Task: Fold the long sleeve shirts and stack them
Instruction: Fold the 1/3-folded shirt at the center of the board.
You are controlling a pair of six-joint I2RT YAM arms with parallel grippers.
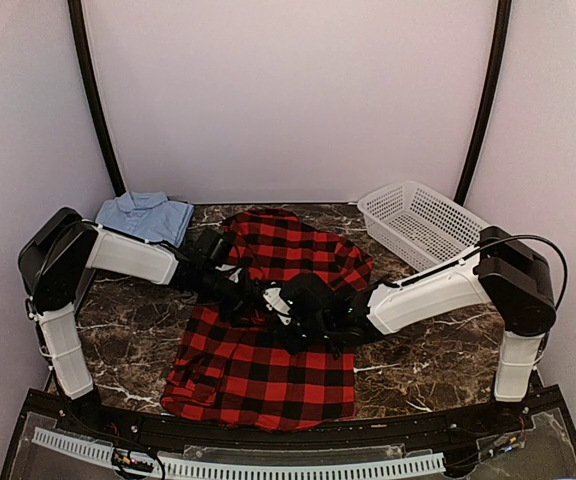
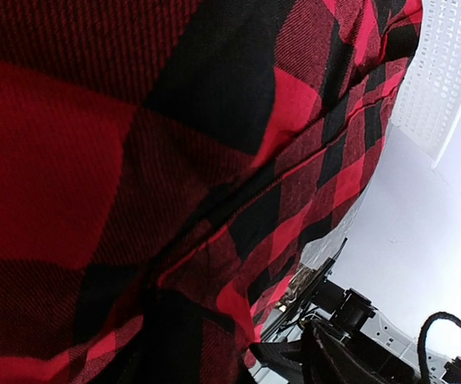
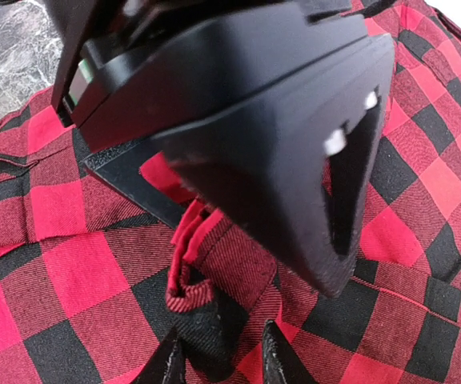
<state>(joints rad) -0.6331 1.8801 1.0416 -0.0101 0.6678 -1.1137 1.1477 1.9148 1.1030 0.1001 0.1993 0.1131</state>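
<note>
The red-and-black flannel shirt [image 1: 268,370] lies spread across the middle of the table, rumpled at its centre. A light blue shirt [image 1: 146,215] lies folded at the back left. No darker blue shirt is in view. My left gripper [image 1: 253,295] and right gripper [image 1: 293,310] meet over the flannel's middle. In the right wrist view my right gripper [image 3: 221,364] is open around a raised fold of the flannel [image 3: 78,264]. The left gripper's black housing [image 3: 238,120] sits just above it, with red cloth rising into it. In the left wrist view the flannel [image 2: 94,160] bunches between the open fingers.
A white mesh basket [image 1: 418,222] stands at the back right and also shows in the left wrist view [image 2: 442,72]. The dark marble table [image 1: 128,320] is bare to the left and right of the flannel. Pale walls enclose the table.
</note>
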